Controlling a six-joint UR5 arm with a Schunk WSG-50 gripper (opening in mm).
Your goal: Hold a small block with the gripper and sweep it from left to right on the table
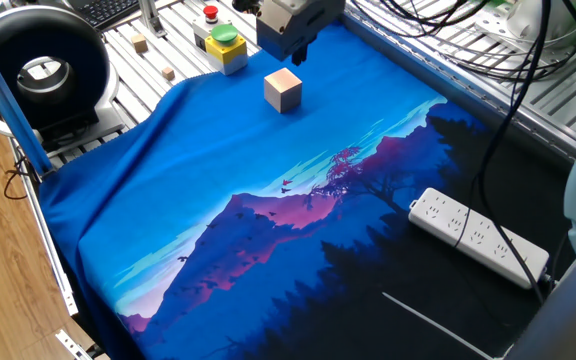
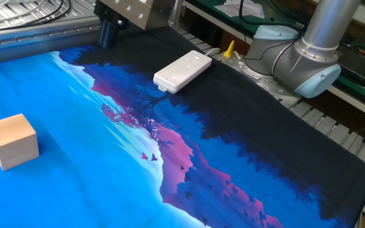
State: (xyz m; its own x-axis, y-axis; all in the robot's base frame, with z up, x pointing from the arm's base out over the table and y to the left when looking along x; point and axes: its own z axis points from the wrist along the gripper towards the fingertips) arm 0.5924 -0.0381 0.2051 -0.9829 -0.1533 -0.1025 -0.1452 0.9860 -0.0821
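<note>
The small block (image 1: 283, 90), a plain tan wooden cube, rests on the blue part of the cloth-covered table (image 1: 268, 200) near the far edge. It also shows in the other fixed view (image 2: 11, 140) at the left. The gripper (image 1: 292, 54) hangs high up and off beyond the block, not touching it. Its dark fingers stand together with nothing between them. In the other fixed view the gripper (image 2: 108, 39) is at the top edge, well away from the block.
A white power strip (image 1: 478, 235) lies on the dark part of the cloth, also seen in the other fixed view (image 2: 182, 71). A yellow button box (image 1: 223, 42) and tiny wooden cubes (image 1: 140, 43) sit on the slats behind. The arm's base (image 2: 296, 57) stands at the side.
</note>
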